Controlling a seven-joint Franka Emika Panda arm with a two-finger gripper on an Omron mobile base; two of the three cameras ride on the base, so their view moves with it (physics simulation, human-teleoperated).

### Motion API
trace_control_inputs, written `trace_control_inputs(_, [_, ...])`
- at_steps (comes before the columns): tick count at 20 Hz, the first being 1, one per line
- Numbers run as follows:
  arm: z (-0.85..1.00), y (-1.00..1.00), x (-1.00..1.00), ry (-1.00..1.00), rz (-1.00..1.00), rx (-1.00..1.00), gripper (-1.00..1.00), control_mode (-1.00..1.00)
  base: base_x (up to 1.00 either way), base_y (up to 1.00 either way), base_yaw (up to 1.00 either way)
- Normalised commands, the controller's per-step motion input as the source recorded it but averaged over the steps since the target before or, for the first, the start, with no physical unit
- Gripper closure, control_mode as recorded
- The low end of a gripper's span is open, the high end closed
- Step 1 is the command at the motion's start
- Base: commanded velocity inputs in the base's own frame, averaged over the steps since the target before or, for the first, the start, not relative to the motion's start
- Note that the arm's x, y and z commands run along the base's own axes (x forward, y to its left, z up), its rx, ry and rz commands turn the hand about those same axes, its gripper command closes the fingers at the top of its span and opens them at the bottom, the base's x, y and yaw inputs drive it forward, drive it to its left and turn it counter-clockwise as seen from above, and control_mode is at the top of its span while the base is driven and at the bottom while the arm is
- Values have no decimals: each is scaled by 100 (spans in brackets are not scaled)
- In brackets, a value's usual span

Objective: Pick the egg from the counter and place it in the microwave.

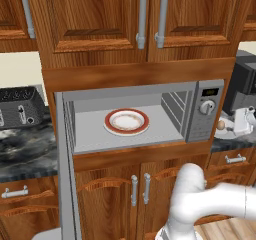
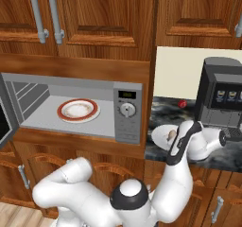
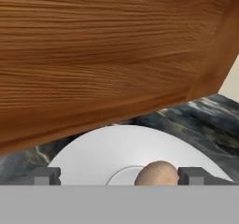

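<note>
Microwave [image 1: 150, 114] is standing open, its red-rimmed plate [image 1: 126, 121] sitting bare inside, so placing is not yet done. Right of it, on the dark counter [image 2: 163, 110], I am reaching over the white plate [image 3: 93, 157]. My pincer [image 3: 119, 176] is hanging spread, fingertips [image 3: 46, 175] flanking the egg [image 3: 156, 173], which is resting on that plate nearer my right-hand tip. Gripping, lifting and carrying are remaining, I judge.
</note>
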Motion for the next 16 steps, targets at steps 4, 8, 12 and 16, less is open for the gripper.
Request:
trace_control_inputs(4, [-29, 0, 21, 4, 2, 0, -100, -100, 0, 0, 0])
trace_control_inputs(8, [-27, 0, 31, 0, 0, 0, -100, -100, 0, 0, 0])
trace_control_inputs(12, [-23, -2, 18, 0, 0, 0, -100, -100, 0, 0, 0])
trace_control_inputs(16, [-17, -1, 27, 0, 0, 0, -100, -100, 0, 0, 0])
